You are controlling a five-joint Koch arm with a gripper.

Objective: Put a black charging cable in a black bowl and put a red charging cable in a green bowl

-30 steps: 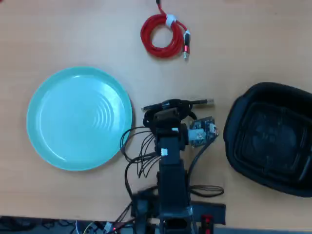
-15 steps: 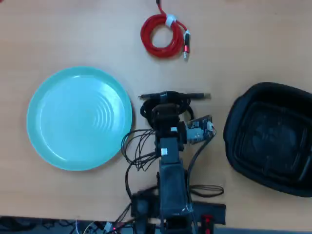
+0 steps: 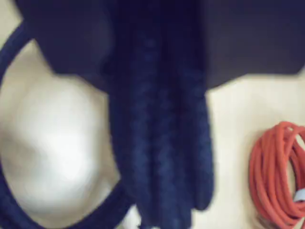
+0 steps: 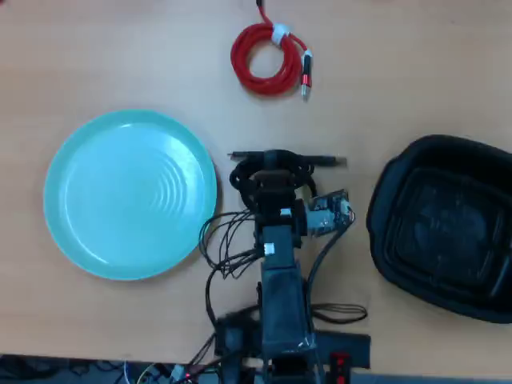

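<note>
The black charging cable (image 4: 276,160) is held as a loose coil in the gripper's jaws at centre frame. The neatly coiled red charging cable (image 4: 268,58) sits top centre, while the green bowl (image 4: 80,240) at left and black bowl (image 4: 392,200) at right hold nothing.

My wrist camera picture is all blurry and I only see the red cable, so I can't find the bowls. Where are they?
Observer: In the overhead view, the green bowl lies left of the arm, and the black bowl lies right of it.
Operator: Is anything inside them?
Observer: No, both are empty.
Operator: Which way does the black cable's plug point?
Observer: The black charging cable is held in the gripper's jaws, and its plug end sticks out toward the black bowl.
</note>
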